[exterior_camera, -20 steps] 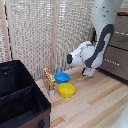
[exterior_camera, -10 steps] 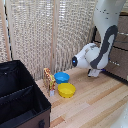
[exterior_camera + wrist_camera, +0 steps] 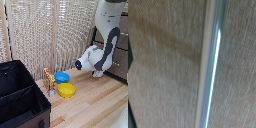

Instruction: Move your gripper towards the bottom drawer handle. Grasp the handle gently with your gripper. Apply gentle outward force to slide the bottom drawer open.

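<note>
Claw (image 3: 98,74) down at the bottom drawer (image 3: 119,71), its handle (image 3: 210,70) seemingly close; fingers spread wide

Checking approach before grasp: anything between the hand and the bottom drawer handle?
Nothing visible. The wrist view shows only the silver handle against the brown drawer front, close up. The hand itself is visible at the end of the arm in the exterior view.

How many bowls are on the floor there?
2. A blue bowl sits next to the small giraffe toy, and a yellow bowl lies just in front of the blue one. More could be hidden behind the black box.
</note>
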Available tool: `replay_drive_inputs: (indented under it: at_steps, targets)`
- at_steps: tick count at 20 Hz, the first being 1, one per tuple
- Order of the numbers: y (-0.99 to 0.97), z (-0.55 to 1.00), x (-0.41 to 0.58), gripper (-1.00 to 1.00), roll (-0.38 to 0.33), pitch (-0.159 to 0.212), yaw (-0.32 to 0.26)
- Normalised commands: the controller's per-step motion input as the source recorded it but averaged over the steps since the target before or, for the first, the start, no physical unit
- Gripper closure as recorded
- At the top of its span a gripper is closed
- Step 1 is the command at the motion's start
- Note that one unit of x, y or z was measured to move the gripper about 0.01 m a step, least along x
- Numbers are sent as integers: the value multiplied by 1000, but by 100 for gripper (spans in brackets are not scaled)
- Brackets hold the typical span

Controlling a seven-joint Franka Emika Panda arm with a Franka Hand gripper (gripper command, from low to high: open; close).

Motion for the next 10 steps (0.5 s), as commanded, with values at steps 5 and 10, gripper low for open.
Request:
replay_drive_inputs:
  at_steps: [5, 10]
  targets:
    - [-414, 34, 191, 100, 50, 26, -21]
    - [-244, -1, -15, 100, 53, 0, 10]
